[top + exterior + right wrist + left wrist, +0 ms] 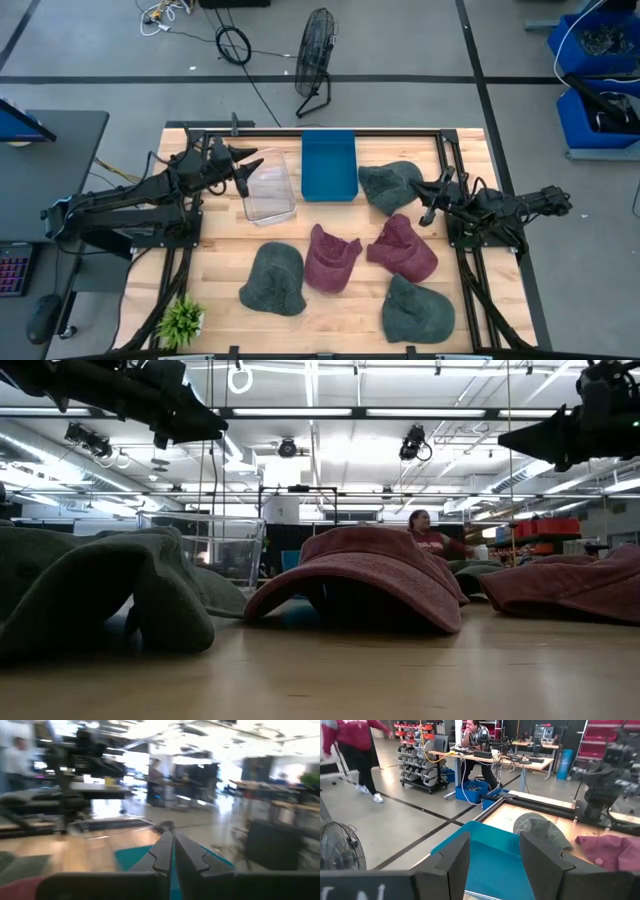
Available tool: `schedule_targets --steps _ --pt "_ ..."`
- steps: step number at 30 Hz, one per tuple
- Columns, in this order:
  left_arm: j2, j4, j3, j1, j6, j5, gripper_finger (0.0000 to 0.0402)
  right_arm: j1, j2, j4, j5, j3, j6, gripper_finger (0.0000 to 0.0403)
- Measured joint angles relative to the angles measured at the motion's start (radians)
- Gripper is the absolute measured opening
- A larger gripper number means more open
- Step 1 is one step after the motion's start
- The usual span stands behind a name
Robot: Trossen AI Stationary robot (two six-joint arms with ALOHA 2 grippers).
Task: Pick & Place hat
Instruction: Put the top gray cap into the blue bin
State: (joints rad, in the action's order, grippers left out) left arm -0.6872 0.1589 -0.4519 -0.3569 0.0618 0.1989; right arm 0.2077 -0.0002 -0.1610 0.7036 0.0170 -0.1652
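— Hats: where from my right hand?
— Grey hat just beside its closed fingers, table edge behind.
— Left hand?
— Open over clear bin; wrist view shows blue tray ahead.

**Cloth, wood, plastic and metal on the table**

Soft, matt, fuzzy cloth on every hat: two maroon hats with a towel-like nap, three grey-green hats of a similar felted look. Pale, smooth wood with visible plank lines and a slight sheen for the table top, edged by a matt black metal frame. Clear, glossy plastic in the transparent bin; opaque, smooth blue plastic in the tray. Dark, matt, hard surfaces on the left gripper and right gripper. Black wire metal on the floor fan. Plastic-looking green leaves on the small plant.
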Motion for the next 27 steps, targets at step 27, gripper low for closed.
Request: schedule_targets --steps 27 --pt "-0.119 0.105 -0.121 -0.02 -0.029 -0.001 0.0177 -0.363 0.434 -0.171 -0.183 0.04 0.323 0.015"
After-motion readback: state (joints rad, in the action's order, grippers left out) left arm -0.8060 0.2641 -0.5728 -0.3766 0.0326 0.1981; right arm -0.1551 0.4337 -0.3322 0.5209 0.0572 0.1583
